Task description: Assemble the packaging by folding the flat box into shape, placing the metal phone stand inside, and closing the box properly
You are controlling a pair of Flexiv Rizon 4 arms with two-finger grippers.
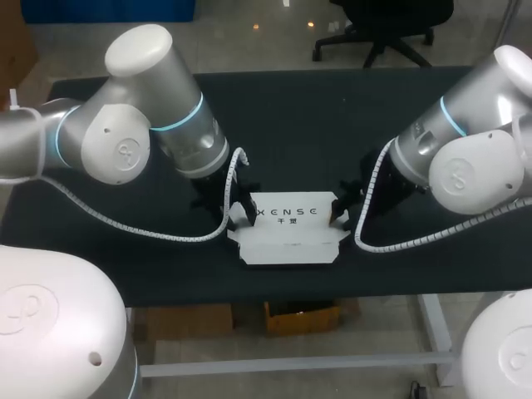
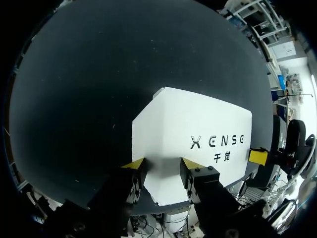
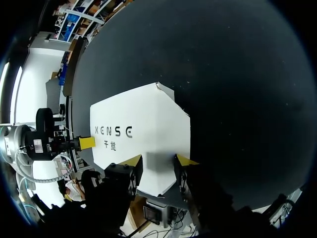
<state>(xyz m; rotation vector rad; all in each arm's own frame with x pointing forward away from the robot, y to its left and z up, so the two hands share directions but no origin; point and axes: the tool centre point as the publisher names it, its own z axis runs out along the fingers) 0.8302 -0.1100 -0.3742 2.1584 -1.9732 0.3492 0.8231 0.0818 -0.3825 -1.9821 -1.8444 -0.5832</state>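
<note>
— White card on a black desk point(image 1: 291, 125): is that the box?

— Yes. The box point(image 1: 287, 234) lies flat near the middle of the desk, printed face up, not yet folded into shape. Its long axis runs side to side, from my left arm towards my right.

— Where are your pincers?

— One at each short end. My left pincer point(image 1: 242, 208) is at the box's left end and my right pincer point(image 1: 339, 208) at its right end. Neither arm is nearer, and the box spans the gap between them.

— Open or closed?

— Both stand partly apart. In each wrist view the near end of the box sits between the yellow tips point(image 2: 133, 164) (a strip of card fills the gap). I judge it lies there unclamped, not squeezed from two sides.

— And the metal phone stand?

— It shows in none of the views.

— What does the coming move turn on?

— On that line-up, I think. The short ends face my pincers squarely, so any lifting or folding would work inward along the long axis from both sides together. If one side led, the card could skew.
</note>
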